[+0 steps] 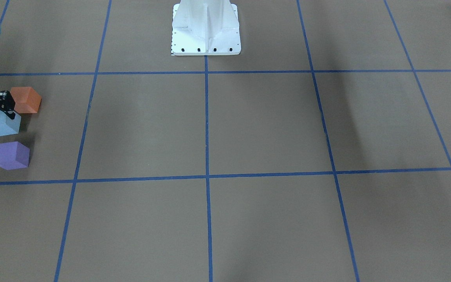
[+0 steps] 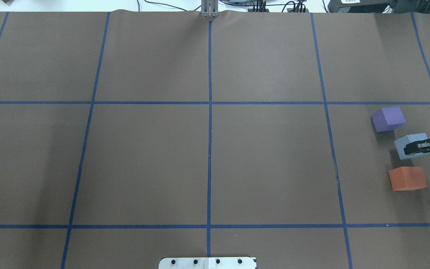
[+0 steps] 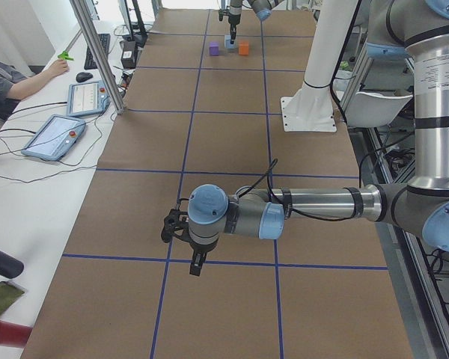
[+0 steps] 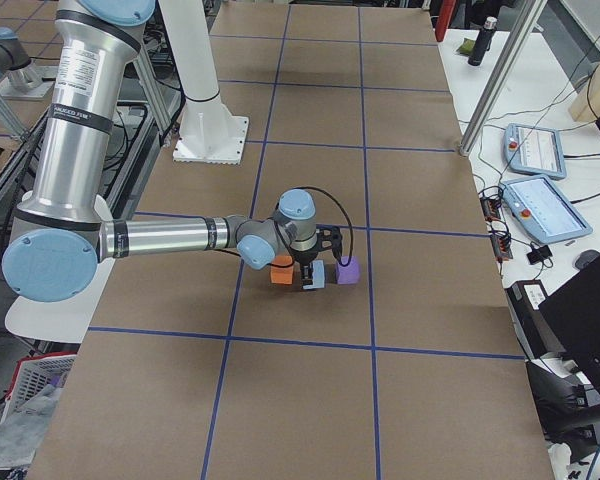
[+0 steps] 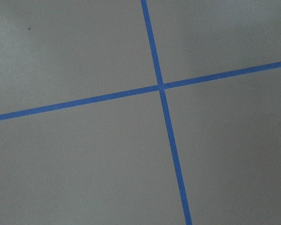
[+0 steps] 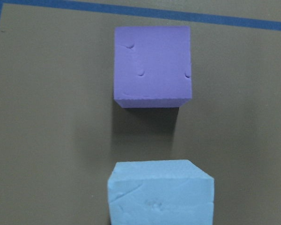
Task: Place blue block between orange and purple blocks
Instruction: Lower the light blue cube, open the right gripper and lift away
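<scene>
On table [image 2: 267, 164]: purple block, orange block [image 2: 407, 178]; blue block held above gap, touching neither, so placement looks nearly done. Over its top, right fingers [image 2: 413, 150]: partly open, holding it. Well apart, left fingers [image 3: 197, 263] idle, likely keeping clear; state cannot tell

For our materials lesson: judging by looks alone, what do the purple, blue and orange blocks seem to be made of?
Purple block: likely soft foam with a matte finish; small dents and a finely ribbed cut edge show.
Blue block: likely the same foam, matte, with faint creases on its face.
Orange block: probably foam too, matte and free of glare, but too small in view to show texture.
</scene>
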You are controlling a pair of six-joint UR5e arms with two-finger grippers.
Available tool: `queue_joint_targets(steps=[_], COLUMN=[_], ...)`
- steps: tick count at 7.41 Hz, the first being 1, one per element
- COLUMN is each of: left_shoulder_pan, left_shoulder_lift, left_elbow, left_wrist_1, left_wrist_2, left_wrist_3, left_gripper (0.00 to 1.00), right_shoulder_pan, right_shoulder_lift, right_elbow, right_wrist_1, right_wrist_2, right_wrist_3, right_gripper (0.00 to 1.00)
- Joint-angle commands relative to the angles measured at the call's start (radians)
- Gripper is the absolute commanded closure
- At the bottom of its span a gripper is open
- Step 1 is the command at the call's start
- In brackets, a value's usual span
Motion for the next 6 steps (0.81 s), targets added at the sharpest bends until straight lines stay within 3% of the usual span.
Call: queue_joint_targets(steps=[1, 2, 4, 6], left_shoulder_pan=[0.0, 0.001, 0.0, 0.0], left_shoulder_lift=[0.0, 0.0, 0.0, 0.0], left_elbow=[0.0, 0.0, 0.0, 0.0], left_wrist_1=[0.0, 0.0, 0.0, 0.0], left_wrist_2=[-0.001, -0.002, -0.014, -0.013], left_wrist_3=[0.001, 0.001, 0.0, 0.003], left_gripper=[0.0, 0.0, 0.0, 0.0], right_shoulder_pan=[-0.001, -0.001, 0.041, 0.159], right_shoulder_lift=[0.044, 0.05, 0.042, 0.009], right_elbow=[-0.001, 0.002, 0.022, 0.016], right_wrist_1=[-0.006, -0.011, -0.017, -0.038], right_wrist_2=[-0.005, -0.005, 0.033, 0.138], right_wrist_3=[0.004, 0.004, -0.018, -0.171], right_gripper=[0.11, 0.02, 0.01, 0.01])
